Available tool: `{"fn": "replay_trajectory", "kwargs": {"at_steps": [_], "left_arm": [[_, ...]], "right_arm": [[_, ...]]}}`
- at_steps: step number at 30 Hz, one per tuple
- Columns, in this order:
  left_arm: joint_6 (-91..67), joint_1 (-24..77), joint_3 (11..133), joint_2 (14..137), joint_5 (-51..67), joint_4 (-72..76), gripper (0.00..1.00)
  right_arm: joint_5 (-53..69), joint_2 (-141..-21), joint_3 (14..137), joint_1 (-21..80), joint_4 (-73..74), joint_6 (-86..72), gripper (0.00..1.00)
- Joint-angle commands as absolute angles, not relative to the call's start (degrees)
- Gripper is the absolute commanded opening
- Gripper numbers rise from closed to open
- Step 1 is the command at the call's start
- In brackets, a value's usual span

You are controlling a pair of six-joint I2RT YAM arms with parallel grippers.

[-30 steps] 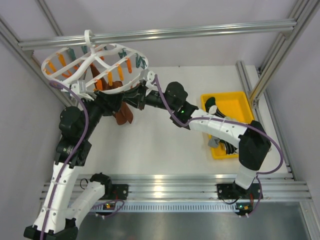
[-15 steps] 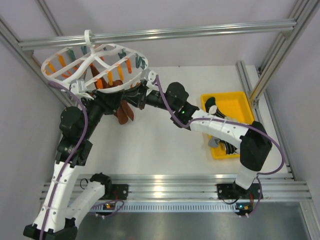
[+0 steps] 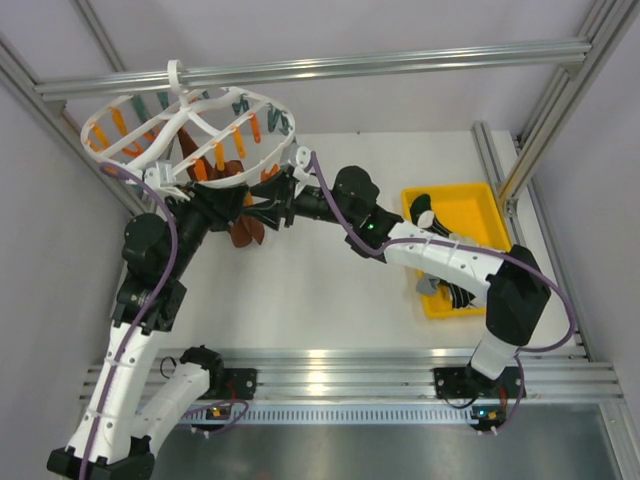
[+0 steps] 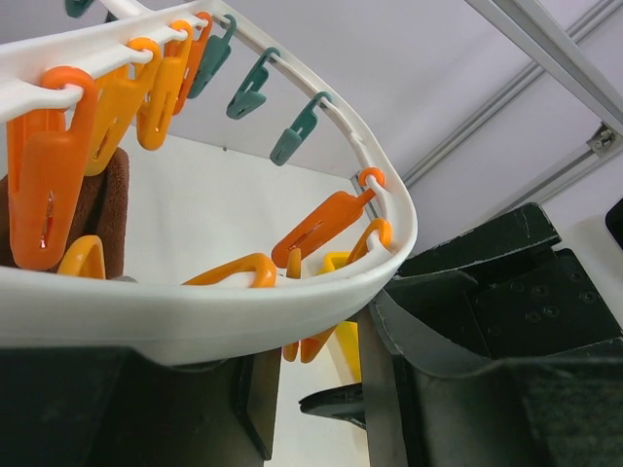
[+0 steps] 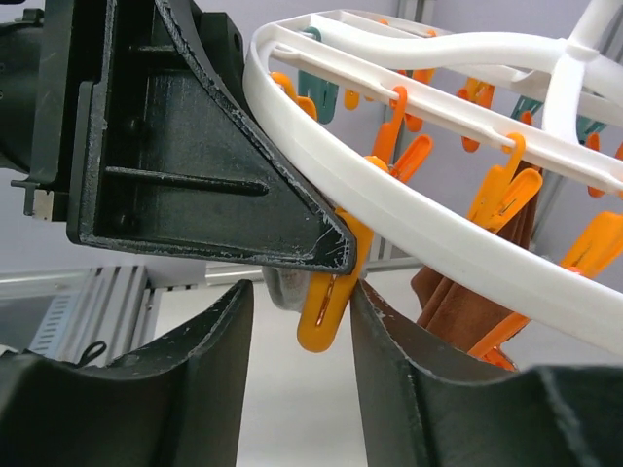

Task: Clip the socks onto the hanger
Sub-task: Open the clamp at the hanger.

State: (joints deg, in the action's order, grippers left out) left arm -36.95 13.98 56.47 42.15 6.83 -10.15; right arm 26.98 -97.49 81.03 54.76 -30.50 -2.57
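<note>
The white hanger (image 3: 185, 120) hangs from the top bar at the back left, with orange and teal clips. A brown sock (image 3: 245, 228) hangs clipped under its near rim. My left gripper (image 3: 238, 197) is under that rim (image 4: 195, 321), its tips hidden behind it. In the right wrist view its black finger (image 5: 195, 175) presses on the rim, and an orange clip shows at its tip. My right gripper (image 5: 300, 304) is open around an orange clip (image 5: 329, 297); the right finger touches the clip.
A yellow tray (image 3: 470, 215) at the right holds more socks (image 3: 440, 290) under my right forearm. The aluminium bar (image 3: 350, 65) crosses the back, and frame posts (image 3: 540, 140) stand at the right and left.
The left gripper has stayed under the ring's near rim. The right gripper has moved a little right. The ring has rocked slightly up and left.
</note>
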Motion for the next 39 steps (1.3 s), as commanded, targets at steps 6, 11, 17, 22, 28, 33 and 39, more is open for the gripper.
{"fn": "replay_trajectory", "kwargs": {"at_steps": [6,11,17,22,28,33,39], "left_arm": [[-35.6,12.92,55.37,43.33,4.03,-6.07,0.0],[-35.16,12.92,54.76,42.89,8.26,-4.22,0.0],[-34.63,12.92,54.14,42.36,10.37,-3.34,0.0],[-32.96,12.92,54.49,42.8,10.55,-3.42,0.0],[-31.73,13.01,57.13,44.38,9.32,-5.27,0.32],[-31.2,12.92,59.41,45.35,7.13,-5.45,0.45],[-31.11,13.01,61.7,47.2,6.07,-6.15,0.51]], "right_arm": [[32.69,-94.13,81.21,53.44,-27.16,-5.45,0.46],[33.14,-96.5,84.1,53.44,-28.39,-6.42,0.46],[32.43,-98.52,86.83,53.44,-28.21,-5.63,0.2],[30.41,-98.88,87.8,53.44,-25.93,-2.91,0.0],[29.62,-97.91,87.28,54.05,-23.82,2.63,0.0],[29.0,-97.38,86.84,55.28,-21.54,7.98,0.0],[27.69,-97.56,87.36,56.42,-19.69,11.86,0.0]]}}
